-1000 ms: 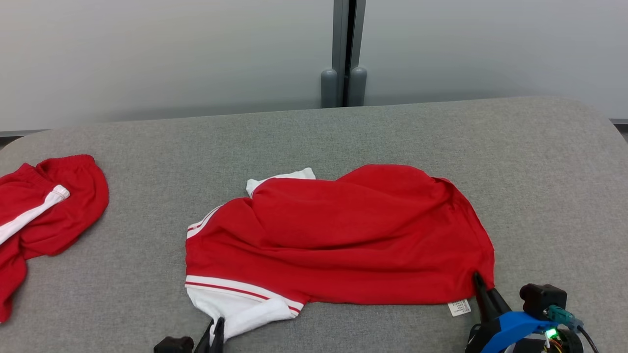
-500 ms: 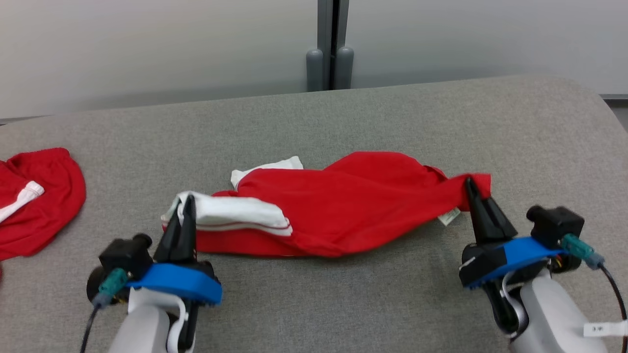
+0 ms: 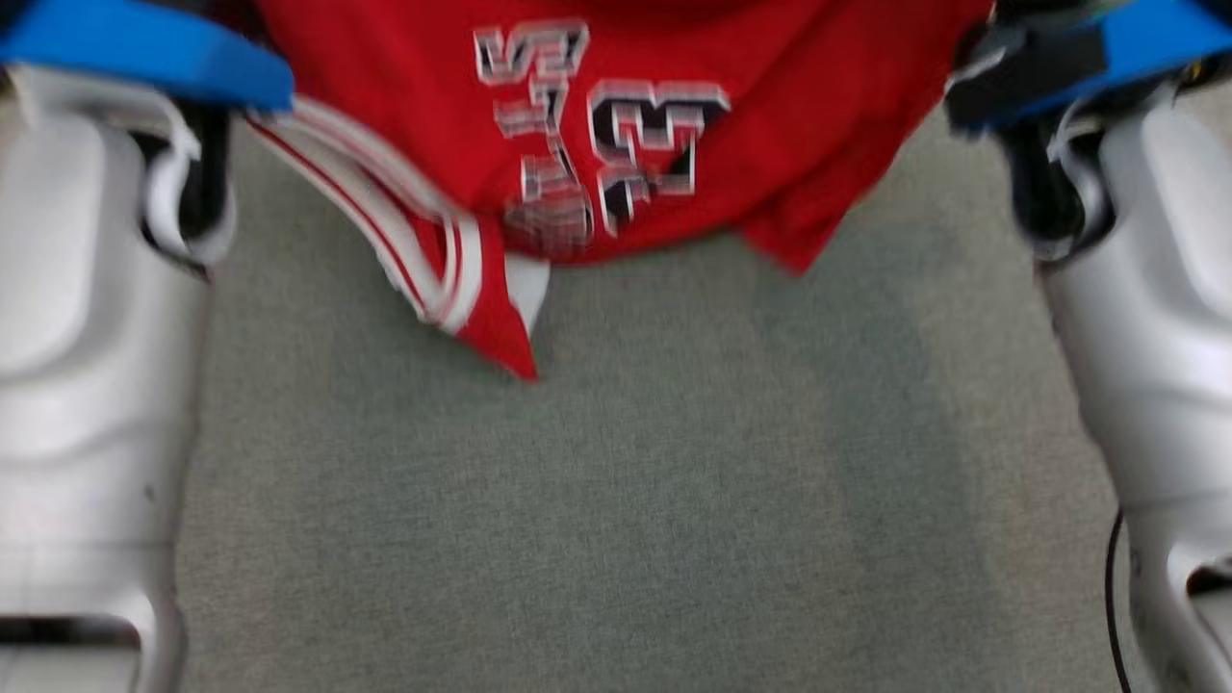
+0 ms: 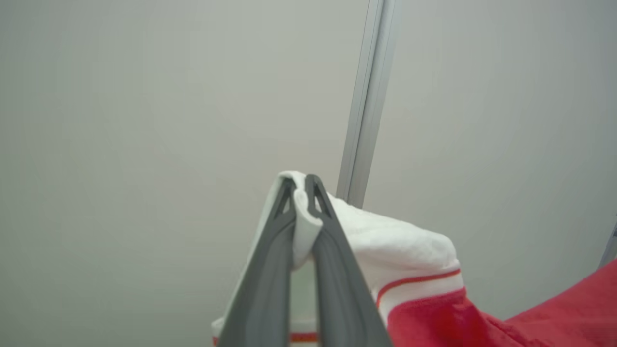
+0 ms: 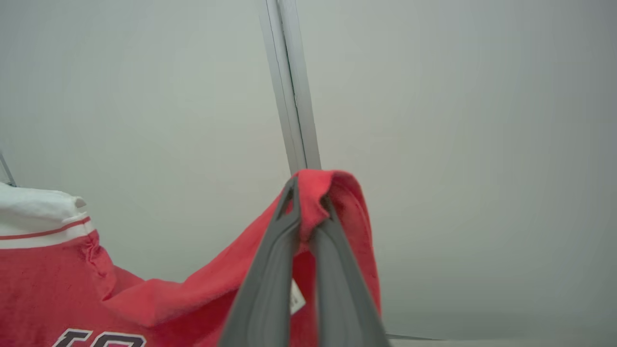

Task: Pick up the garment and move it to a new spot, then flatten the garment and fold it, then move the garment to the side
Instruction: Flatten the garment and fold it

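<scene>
Lifted off the table (image 3: 616, 500) where it lay a second ago, the jersey (image 3: 616, 125) hangs, left gripper (image 4: 300, 183) pinching its white trim, right gripper (image 5: 308, 193) a red corner.

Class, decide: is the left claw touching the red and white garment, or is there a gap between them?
Touching. The left wrist view shows the left claw shut on a white fold of the garment, with the cloth pinched tight inside it.

A grey, felt-like surface (image 3: 616, 500) lies below, blurred; ahead a plain pale wall (image 4: 144, 96) is split by a slim grey upright strip (image 4: 368, 96) between its two panels
</scene>
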